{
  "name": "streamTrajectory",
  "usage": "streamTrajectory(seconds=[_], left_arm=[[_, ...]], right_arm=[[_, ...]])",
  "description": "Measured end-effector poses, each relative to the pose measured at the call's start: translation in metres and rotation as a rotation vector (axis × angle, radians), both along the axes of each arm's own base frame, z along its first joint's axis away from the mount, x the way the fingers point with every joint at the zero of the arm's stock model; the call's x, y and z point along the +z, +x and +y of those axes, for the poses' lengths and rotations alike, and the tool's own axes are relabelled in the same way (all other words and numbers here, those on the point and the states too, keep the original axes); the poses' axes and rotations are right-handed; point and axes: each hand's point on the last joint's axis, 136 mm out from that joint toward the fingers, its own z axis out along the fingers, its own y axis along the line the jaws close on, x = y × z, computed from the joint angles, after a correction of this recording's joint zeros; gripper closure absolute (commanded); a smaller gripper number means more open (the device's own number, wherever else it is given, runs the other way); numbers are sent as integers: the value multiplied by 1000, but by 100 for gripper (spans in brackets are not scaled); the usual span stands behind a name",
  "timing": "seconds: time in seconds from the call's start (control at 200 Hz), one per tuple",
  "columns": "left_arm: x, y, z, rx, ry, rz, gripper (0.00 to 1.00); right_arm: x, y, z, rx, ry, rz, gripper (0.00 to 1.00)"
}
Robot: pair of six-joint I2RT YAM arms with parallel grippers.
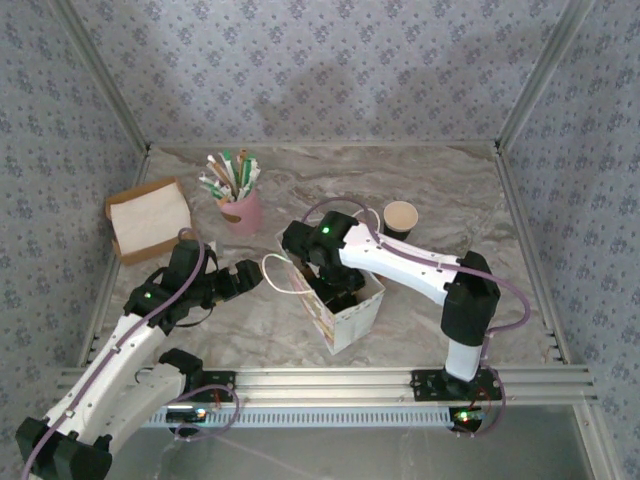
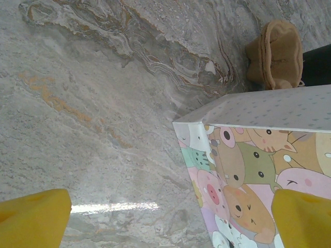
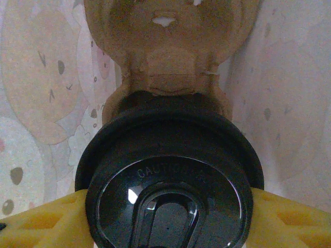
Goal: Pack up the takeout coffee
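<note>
**Top external:** A cartoon-printed paper bag (image 1: 350, 315) is seen standing open near the middle of the table's (image 1: 450, 190) near edge. The right arm (image 1: 400, 262) is bent down into its mouth. The left gripper (image 1: 248, 278) is held wide open and empty just beside the bag's left side, by the looped handles. A napkin-filled cardboard tray (image 1: 148, 218) is set along the left edge, and a pink cup of straws (image 1: 240, 210) stands near it. A dark-walled paper cup (image 1: 400, 217) is placed just beyond the bag. Bare marble is left along the far edge and the whole right edge.

**Left wrist:** Two yellow fingers (image 2: 33, 217) are spread to the lower corners of the view, with nothing between them. The bag's printed wall and its bottom corner edge are seen on the right. Open marble is shown to the left.

**Right wrist:** The takeout coffee (image 3: 168, 170), topped by its black lid, is clamped inside the bag by the right gripper (image 3: 168, 219). A yellow finger is pressed against each side of the lid. A tan moulded-pulp holder (image 3: 170, 57) is seen just beyond the lid. The bag's walls are close on both sides.
</note>
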Motion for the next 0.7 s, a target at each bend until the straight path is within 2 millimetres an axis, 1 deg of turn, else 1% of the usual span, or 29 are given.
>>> streamTrajectory(seconds=[0.705], left_arm=[[0,0,0,0,0,0,1]], right_arm=[[0,-1,-2,16,-21,15,34]])
